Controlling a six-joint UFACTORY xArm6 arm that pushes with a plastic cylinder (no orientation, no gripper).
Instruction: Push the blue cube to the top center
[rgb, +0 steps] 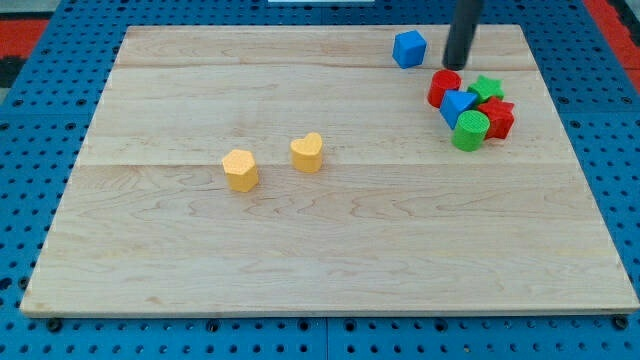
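Blue pegboard shows all around the pale wooden worktop (330, 230). Near the view's top, a bit right of the middle, sits the blue cube (408, 48). My tip (456, 66) is just beside it, on its right. This end effector is only a dark rod, so it holds nothing. I think the push is on and the cube is still well short of home. Next, the tip should nudge it left, keeping off the red cylinder (443, 87) just below.

Pale wood-grain surface (330, 250); blue cube (408, 48); red cylinder (443, 87); green star (487, 87); two yellow-orange blocks (240, 169); dark rod.
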